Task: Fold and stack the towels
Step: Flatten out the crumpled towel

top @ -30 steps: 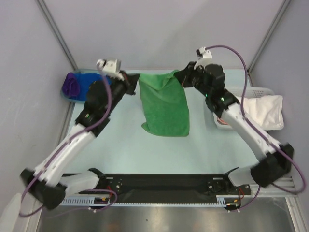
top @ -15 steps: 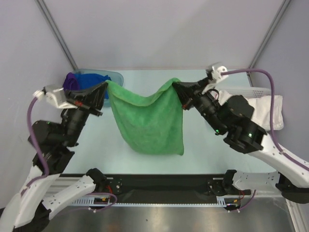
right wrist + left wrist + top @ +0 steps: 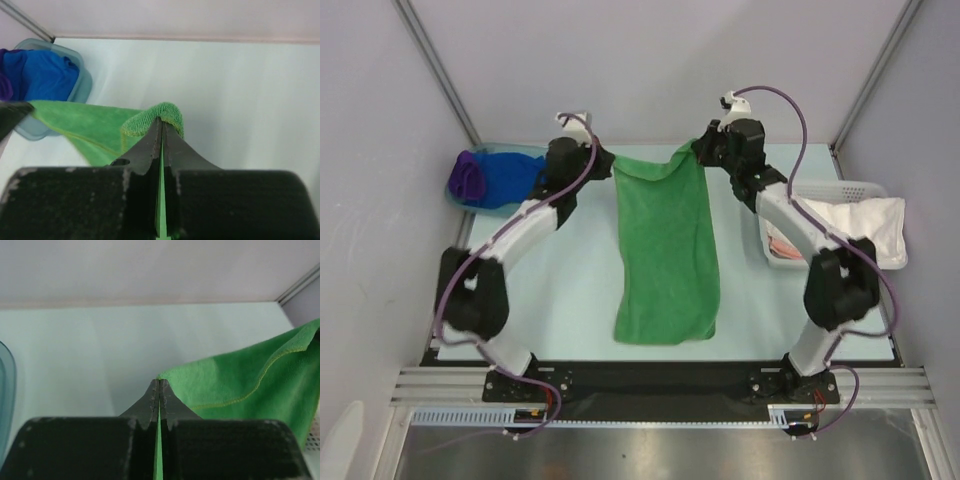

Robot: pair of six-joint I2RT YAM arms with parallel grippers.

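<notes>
Green towel (image 3: 665,260) mid-surface (image 3: 560,290), long axis far-to-near, far edge lifted, near end down flat. Left pincer (image 3: 603,162) clenched on its far-left corner, right pincer (image 3: 697,152) clenched on its far-right corner. Blue towel (image 3: 510,172) in bin (image 3: 453,192) far left; white towel (image 3: 865,228) right.

We are looking at a robotics lab cell, not a home or a shop. Bare grey wall panels (image 3: 650,60) meet at aluminium posts (image 3: 435,70) around a pale table (image 3: 570,300). The left arm (image 3: 525,225) and right arm (image 3: 795,225) stand on a black rail (image 3: 660,378) set between lengths of aluminium extrusion (image 3: 440,380), with purple cables (image 3: 804,125) looped in the open. A blue tub (image 3: 490,150) and what seems to be a white perforated basket (image 3: 855,187) sit at the table's sides.
</notes>
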